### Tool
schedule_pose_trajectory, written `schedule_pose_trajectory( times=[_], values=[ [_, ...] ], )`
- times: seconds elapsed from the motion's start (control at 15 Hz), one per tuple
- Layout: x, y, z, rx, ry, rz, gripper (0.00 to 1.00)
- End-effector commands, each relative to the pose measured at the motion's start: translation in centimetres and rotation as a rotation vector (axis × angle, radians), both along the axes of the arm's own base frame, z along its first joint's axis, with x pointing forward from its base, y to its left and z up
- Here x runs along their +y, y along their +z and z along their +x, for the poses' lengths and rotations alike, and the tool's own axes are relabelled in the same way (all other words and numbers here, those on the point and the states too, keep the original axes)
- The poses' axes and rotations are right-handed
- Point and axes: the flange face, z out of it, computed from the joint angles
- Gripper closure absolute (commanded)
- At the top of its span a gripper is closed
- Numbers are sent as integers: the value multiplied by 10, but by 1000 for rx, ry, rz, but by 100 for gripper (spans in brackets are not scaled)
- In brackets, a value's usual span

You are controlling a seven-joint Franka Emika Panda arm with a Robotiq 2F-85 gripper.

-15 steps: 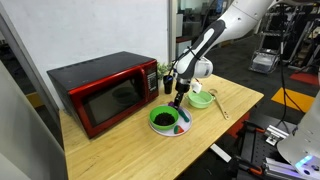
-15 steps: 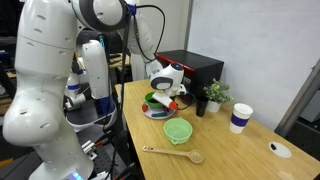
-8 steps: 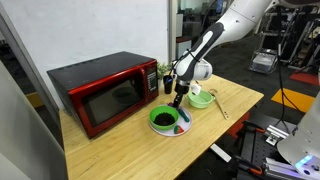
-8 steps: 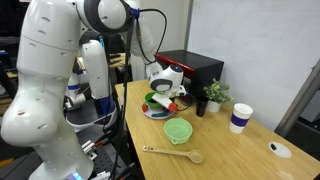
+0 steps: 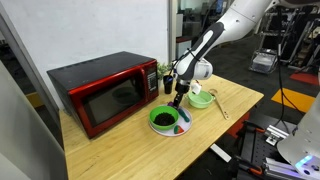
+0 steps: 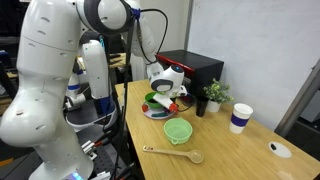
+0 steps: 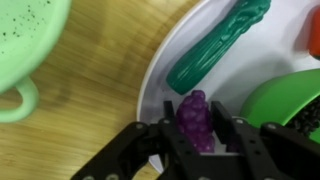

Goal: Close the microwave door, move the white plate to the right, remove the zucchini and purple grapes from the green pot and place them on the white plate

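The claw [image 7: 196,140] is part open around the purple grapes [image 7: 194,115] at the white plate [image 7: 265,65] edge, with the zucchini [image 7: 215,48] lying on it. The green pot [image 7: 25,40] sits beside it on a light wood desk [image 5: 120,150], white wall [image 5: 100,30] behind.

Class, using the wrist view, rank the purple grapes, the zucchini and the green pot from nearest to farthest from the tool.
1. purple grapes: between the fingers of the tool, at the edge of the white plate.
2. zucchini: farther in on the plate, toward the top.
3. green pot: off the plate, upper-left corner.
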Motion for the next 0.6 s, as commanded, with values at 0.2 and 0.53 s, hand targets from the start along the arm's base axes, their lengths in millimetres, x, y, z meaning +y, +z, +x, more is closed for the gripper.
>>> schedule_pose_trajectory(
  times=[0.2, 0.53],
  values=[
    [-6, 0, 5, -11, -11, 6, 27],
    [-8, 5, 7, -18, -10, 8, 33]
  ],
)
